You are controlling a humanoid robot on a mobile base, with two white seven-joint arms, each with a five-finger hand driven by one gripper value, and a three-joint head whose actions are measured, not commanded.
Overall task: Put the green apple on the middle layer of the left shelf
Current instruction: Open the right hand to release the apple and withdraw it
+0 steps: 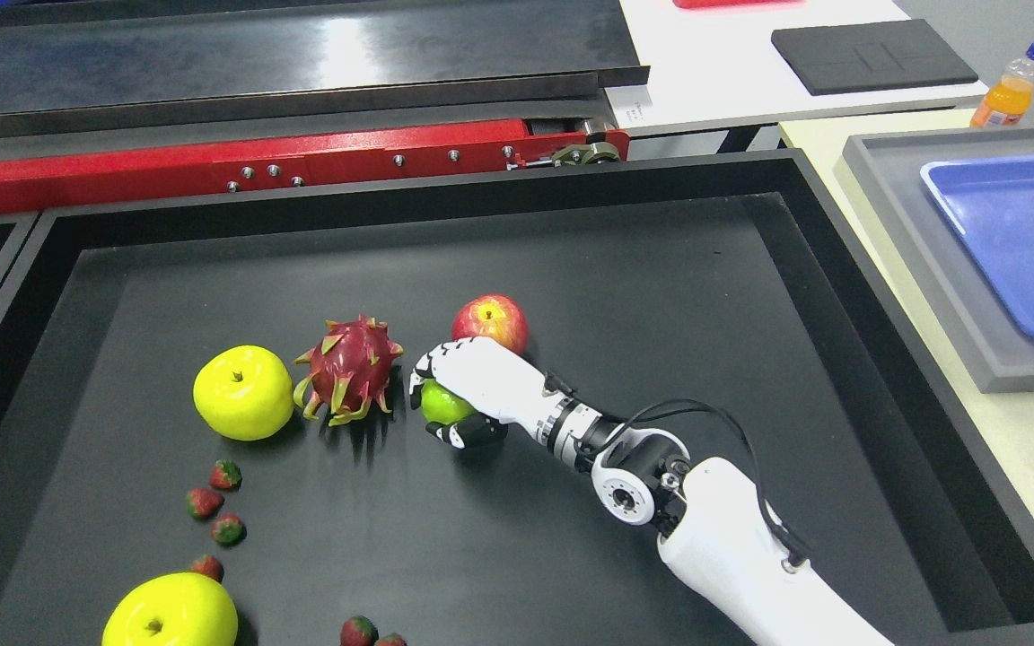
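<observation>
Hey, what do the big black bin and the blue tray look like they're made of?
The black bin looks like matte plastic or coated board: flat, dull, with barely any reflection. The blue tray looks like molded plastic, smooth and slightly glossy, with rounded corners and a raised rim. Neither material is certain from this view.

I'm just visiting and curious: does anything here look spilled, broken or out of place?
Nothing stands out. The robot's white right hand is curled around the small green apple in the black tray; other fruit sits intact.

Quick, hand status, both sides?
Right hand: closed around the green apple in the black tray.
Left hand: not in view.
</observation>
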